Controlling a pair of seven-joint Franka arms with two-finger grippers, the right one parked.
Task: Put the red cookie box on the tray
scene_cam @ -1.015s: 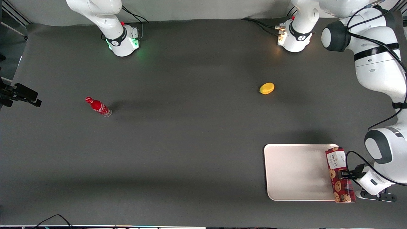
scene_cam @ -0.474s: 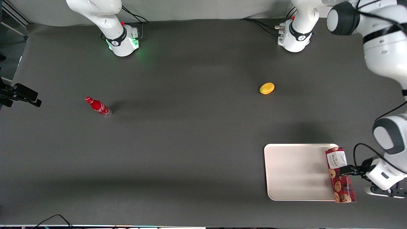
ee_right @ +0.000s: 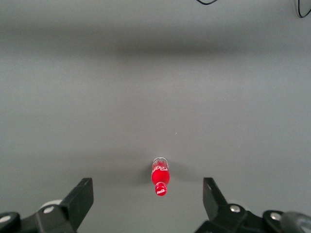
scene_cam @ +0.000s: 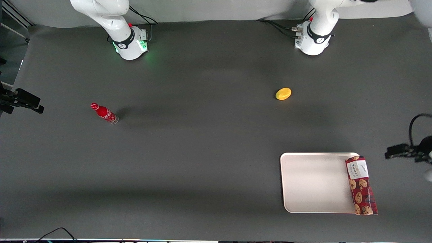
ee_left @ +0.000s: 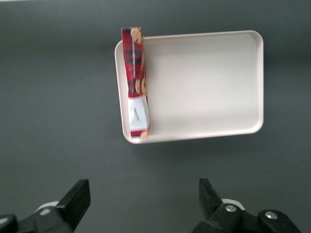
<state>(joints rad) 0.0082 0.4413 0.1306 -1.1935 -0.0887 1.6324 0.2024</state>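
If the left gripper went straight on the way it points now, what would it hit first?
Probably bare table. The left gripper, open and empty, hangs above the dark tabletop, off the tray's edge where the red cookie box lies. Its fingers frame bare surface, though depth is hard to judge.

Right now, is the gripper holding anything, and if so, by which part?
Nothing is held. The gripper is open and empty, up and away from the tray. The cookie box lies along the tray's edge on the working arm's side, untouched.
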